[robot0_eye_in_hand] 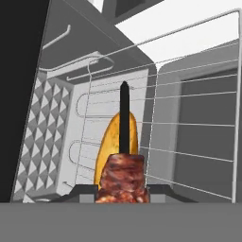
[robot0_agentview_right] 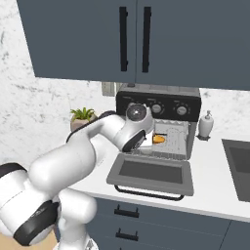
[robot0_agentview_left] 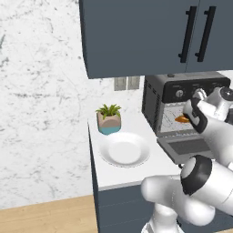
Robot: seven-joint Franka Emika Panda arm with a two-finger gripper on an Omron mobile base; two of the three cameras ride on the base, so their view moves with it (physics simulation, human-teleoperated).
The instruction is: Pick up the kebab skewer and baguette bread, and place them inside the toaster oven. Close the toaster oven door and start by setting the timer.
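Note:
In the hand view the kebab skewer (robot0_eye_in_hand: 122,176) sits between my fingertips, its red-brown meat low and its dark stick pointing into the toaster oven (robot0_eye_in_hand: 56,142). My gripper (robot0_eye_in_hand: 121,191) is shut on it. Just behind the skewer the golden baguette bread (robot0_eye_in_hand: 109,144) lies on the wire rack (robot0_eye_in_hand: 189,94). From the base views my hand reaches into the open toaster oven (robot0_agentview_left: 182,88) (robot0_agentview_right: 158,105), with the baguette bread (robot0_agentview_left: 182,119) (robot0_agentview_right: 158,138) showing orange at the gripper (robot0_agentview_right: 149,139). The toaster oven door (robot0_agentview_left: 186,148) (robot0_agentview_right: 151,173) lies folded down flat on the counter.
A white plate (robot0_agentview_left: 125,149) and a small potted plant (robot0_agentview_left: 108,119) stand left of the oven. A soap bottle (robot0_agentview_right: 206,124) and a sink (robot0_agentview_right: 239,166) are to its right. Dark upper cabinets (robot0_agentview_right: 132,39) hang close above the oven.

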